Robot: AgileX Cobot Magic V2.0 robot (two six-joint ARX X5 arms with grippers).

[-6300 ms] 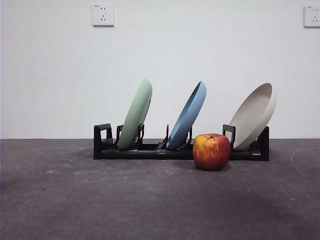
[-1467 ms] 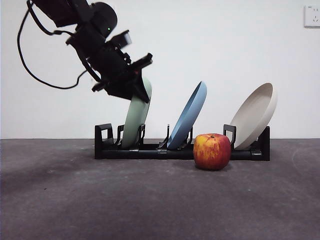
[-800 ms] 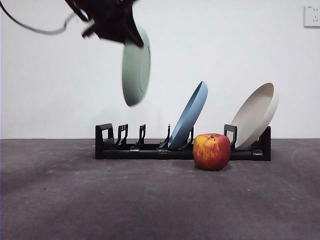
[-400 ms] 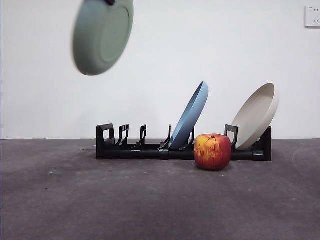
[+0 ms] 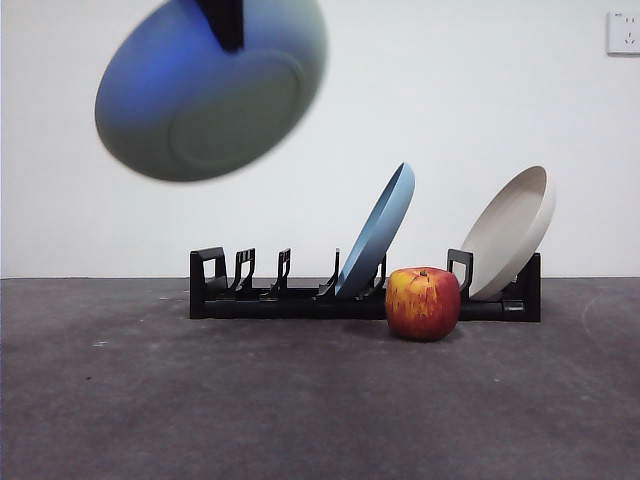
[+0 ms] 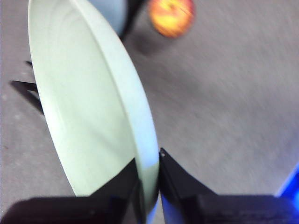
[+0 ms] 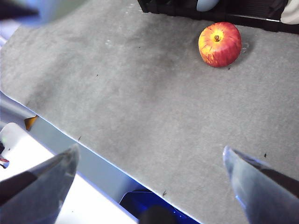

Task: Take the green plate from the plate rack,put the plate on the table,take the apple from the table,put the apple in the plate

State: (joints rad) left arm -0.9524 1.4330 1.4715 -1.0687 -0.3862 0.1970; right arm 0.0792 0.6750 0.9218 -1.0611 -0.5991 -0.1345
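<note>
Since half a second ago my left gripper (image 6: pixel 148 186) has swung the green plate (image 5: pixel 215 95) nearer to the front camera, so it looms larger and blurred, high at upper left, well above the table (image 5: pixel 300 400), its underside facing the camera. My jaws pinch its rim, one on each face. Its old slots at the left end of the rack (image 5: pixel 250 290) stand bare; the blue plate (image 5: pixel 378 232) leans in the middle and the beige plate (image 5: pixel 510 232) at the right end. On the table sits the apple (image 5: pixel 423 303), just in front of the rack between those two plates. My right gripper (image 7: pixel 149 177) hangs spread wide over the near table, well apart from the apple.
</note>
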